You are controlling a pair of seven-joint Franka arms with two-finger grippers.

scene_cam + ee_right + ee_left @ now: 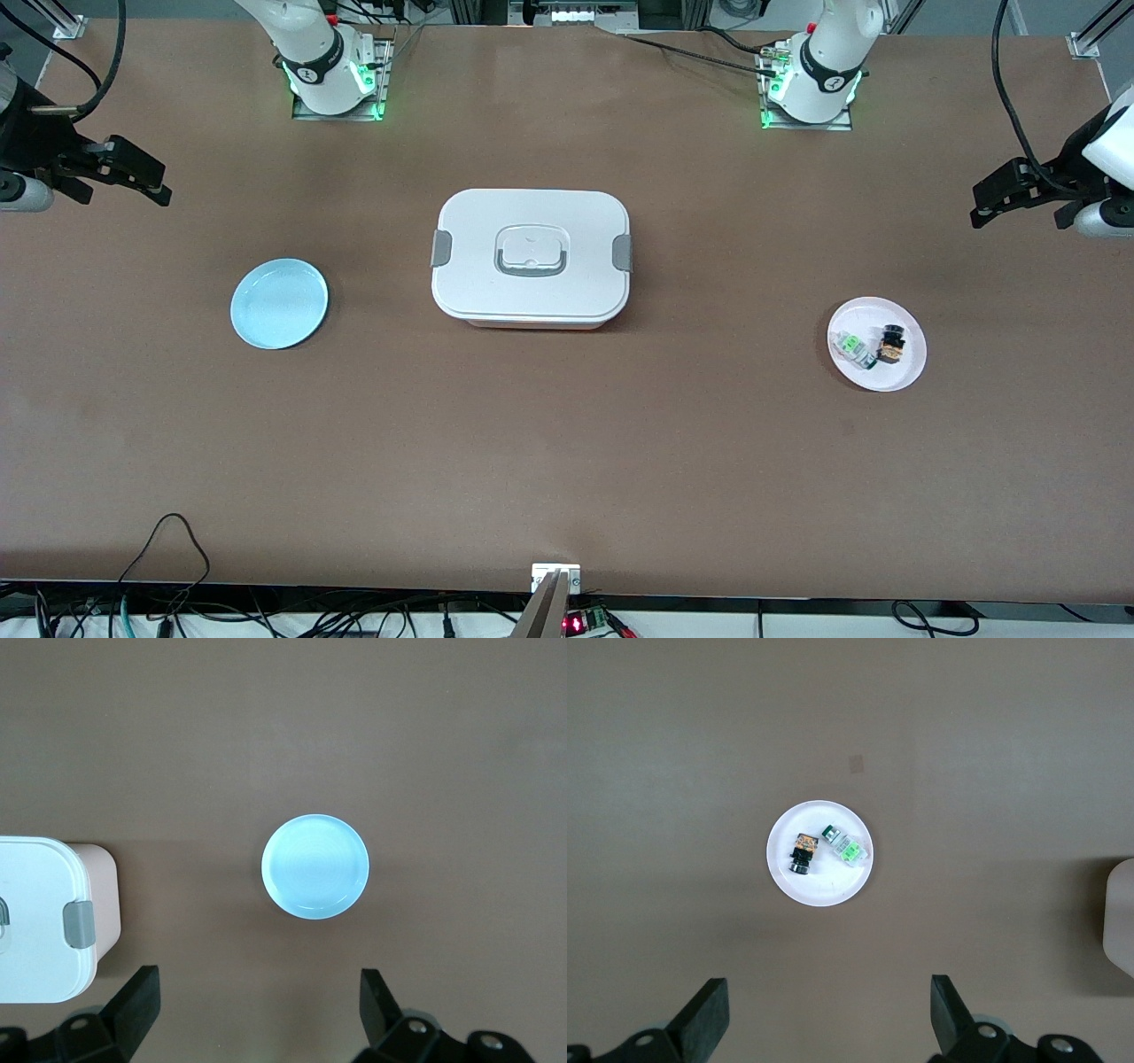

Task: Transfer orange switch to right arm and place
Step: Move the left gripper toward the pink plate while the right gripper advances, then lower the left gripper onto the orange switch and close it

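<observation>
- The orange switch [891,344] lies on its side on the white plate [905,376] toward the left arm's end of the table, just beside a green-and-white part [854,347], which sits at its 9 o'clock in the front view.
- The left gripper [999,197] hangs high over the table edge at that end, roughly at 1 o'clock from the plate in the front view. Its fingers [707,1014] stand wide apart and hold nothing.
- The right gripper [133,177] waits over the other end, at about 10 o'clock from the pale blue plate [279,303]. It too is spread wide and empty.
- A closed white lunch box [532,257] with grey latches sits mid-table between the two plates.
- Judgement: the task appears to be at its start, with the pick-up not yet begun.
- Next move calls for the left gripper to descend over the switch and close on it alone, clear of the neighbouring part; a tight margin, as the two lie close.
</observation>
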